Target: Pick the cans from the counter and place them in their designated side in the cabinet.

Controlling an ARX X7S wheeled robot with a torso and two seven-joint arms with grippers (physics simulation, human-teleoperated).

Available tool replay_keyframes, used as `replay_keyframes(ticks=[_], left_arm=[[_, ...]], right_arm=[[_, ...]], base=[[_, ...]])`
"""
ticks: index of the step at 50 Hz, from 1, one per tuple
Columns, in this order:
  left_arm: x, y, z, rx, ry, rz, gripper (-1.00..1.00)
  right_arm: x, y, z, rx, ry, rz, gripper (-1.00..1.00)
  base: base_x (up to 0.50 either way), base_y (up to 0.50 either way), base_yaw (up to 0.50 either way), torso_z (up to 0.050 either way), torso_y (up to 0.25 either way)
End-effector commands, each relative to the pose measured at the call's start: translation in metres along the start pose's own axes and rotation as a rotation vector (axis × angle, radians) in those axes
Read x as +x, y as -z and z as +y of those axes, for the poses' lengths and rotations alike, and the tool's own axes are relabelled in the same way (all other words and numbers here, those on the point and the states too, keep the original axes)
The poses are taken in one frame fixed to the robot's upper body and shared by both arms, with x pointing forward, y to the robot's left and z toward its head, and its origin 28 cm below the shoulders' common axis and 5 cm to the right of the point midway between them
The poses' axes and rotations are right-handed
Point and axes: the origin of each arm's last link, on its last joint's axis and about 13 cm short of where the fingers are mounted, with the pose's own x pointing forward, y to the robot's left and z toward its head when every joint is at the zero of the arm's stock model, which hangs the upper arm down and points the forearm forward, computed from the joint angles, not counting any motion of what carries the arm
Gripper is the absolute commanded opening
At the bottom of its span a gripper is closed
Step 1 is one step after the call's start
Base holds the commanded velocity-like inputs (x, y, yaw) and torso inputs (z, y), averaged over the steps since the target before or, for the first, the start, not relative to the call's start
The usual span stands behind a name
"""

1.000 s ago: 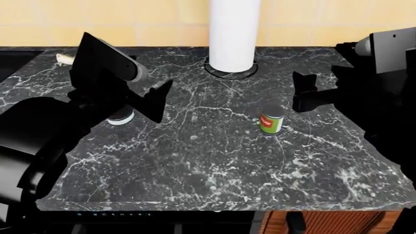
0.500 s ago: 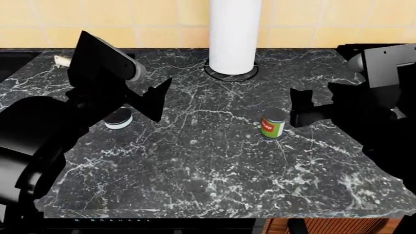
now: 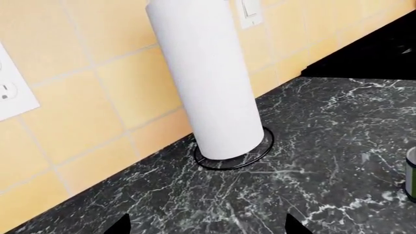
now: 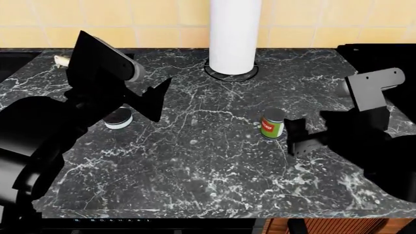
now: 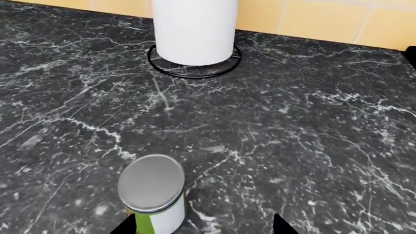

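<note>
While upright on the counter (image 4: pixel 195 161), green-labelled can (image 4: pixel 273 123) stands just beside right tool (image 4: pixel 295 137).

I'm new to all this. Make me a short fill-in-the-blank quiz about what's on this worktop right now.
1. The green-labelled can stands upright with a grey ____ facing up.
2. The paper-towel roll stands inside a thin black wire ____ on the counter.
3. The squat can has white sides and a ____ top.
4. The tool nearest the green-labelled can is the robot's ____ one.

Missing words: top; ring; dark; right
</note>
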Motion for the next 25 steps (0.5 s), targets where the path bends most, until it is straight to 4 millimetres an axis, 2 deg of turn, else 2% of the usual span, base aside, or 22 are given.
replay_keyframes(ticks=[1, 25], left_arm=[[-0.001, -0.001, 0.001, 0.001, -0.001, -0.005, 1.00], [-0.003, -0.004, 0.004, 0.005, -0.026, -0.014, 1.00]], right_arm=[[0.001, 0.003, 0.003, -0.001, -0.032, 0.030, 1.00], [0.029, 0.008, 0.008, -0.015, -0.089, 0.037, 1.00]], base=[[0.00, 0.00, 0.00, 0.000, 0.000], [0.00, 0.00, 0.00, 0.000, 0.000]])
